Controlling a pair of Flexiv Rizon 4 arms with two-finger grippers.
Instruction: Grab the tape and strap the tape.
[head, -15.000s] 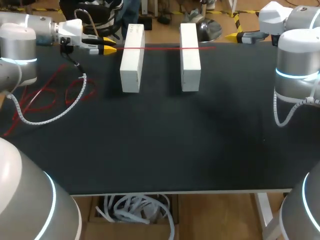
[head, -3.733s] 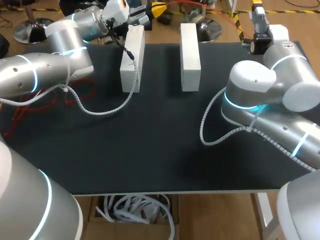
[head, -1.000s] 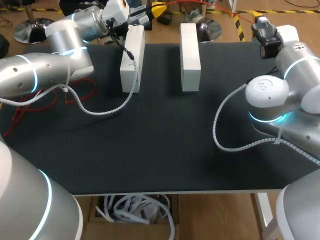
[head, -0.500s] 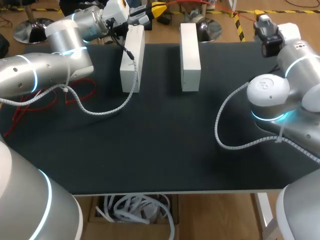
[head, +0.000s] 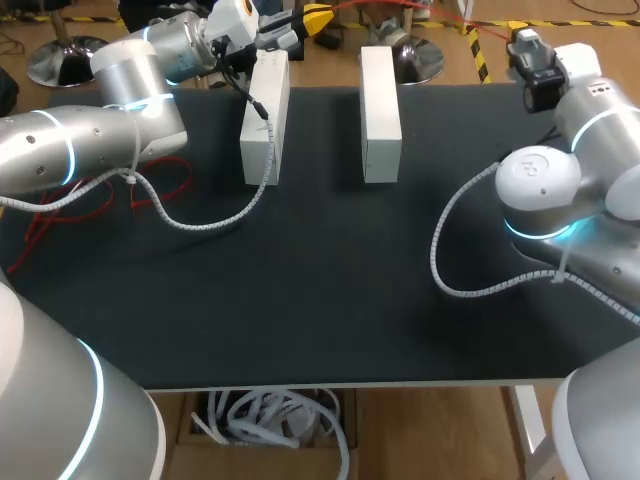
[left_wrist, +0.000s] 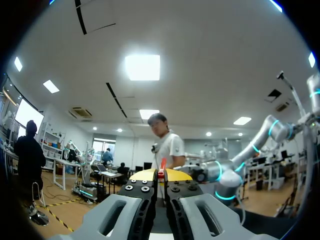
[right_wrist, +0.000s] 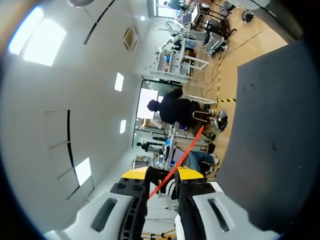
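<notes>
The red tape (head: 360, 5) runs past the table's far edge, with its end in my left gripper (head: 318, 15). In the left wrist view that gripper (left_wrist: 161, 174) is shut, and a short red tape end (left_wrist: 161, 165) sticks out between its yellow tips. My right arm's wrist (head: 535, 60) is at the far right corner; its fingers are partly visible in the head view. In the right wrist view the red tape (right_wrist: 185, 150) passes slantwise between the fingers of my right gripper (right_wrist: 161, 175), which stand a little apart. Two white blocks (head: 265, 115) (head: 380, 110) stand on the black table (head: 320, 280).
A loose tangle of red tape (head: 150, 190) lies on the table at the left, under my left arm's white cable (head: 200, 222). My right arm's elbow (head: 540, 190) and its cable (head: 450, 270) hang over the table's right side.
My right arm has shifted slightly to the right and its fingers have drawn much closer around the tape. The left arm has moved up and to the side.
</notes>
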